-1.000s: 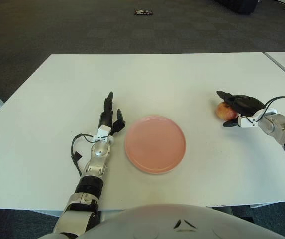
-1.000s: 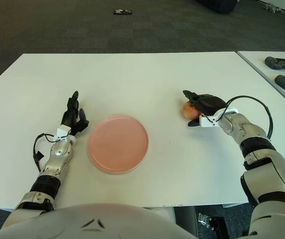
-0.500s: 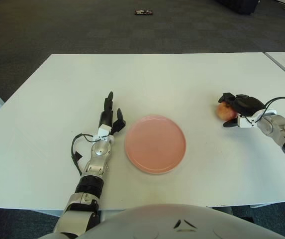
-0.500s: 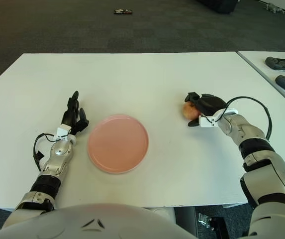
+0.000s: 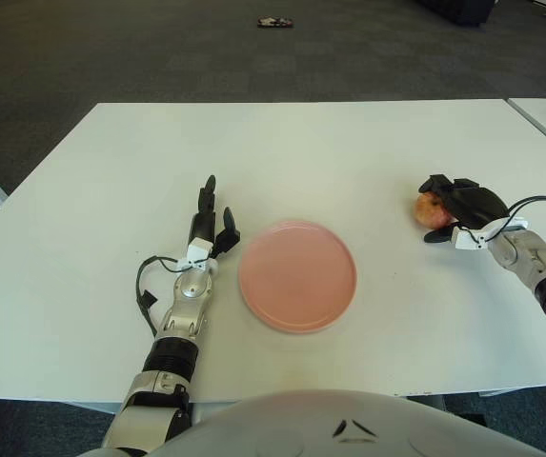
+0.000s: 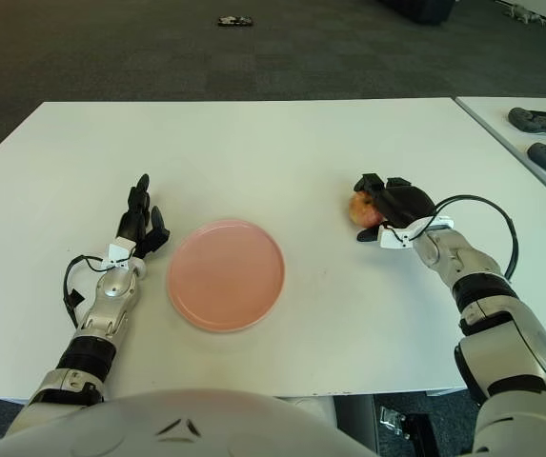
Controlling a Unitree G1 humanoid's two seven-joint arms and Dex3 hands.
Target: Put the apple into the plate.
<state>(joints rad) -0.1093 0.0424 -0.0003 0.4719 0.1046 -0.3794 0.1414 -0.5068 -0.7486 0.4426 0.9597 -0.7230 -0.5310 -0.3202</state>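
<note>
Fingers [image 5: 441,185] of right hand [image 5: 463,205] curled around apple [image 5: 431,211], plate [image 5: 297,275] well apart

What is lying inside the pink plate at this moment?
Nothing: the pink plate shows only its bare surface. The apple is on the table to its right, partly covered by the right hand curled around it.

From my console the round pink plate [image 5: 297,275] reads as smooth plastic with a soft, low sheen, sitting on a flat white matt table [image 5: 282,152] with a smooth laminate look. The small red-yellow apple [image 5: 431,211] has a smooth, slightly waxy skin; the right hand [image 5: 461,203] around it shows matt black plastic fingers, its forearm brushed silvery metal. The left hand [image 5: 208,224] has matching matt black fingers, and the floor is dark, rough grey carpet [image 5: 158,48].
</note>
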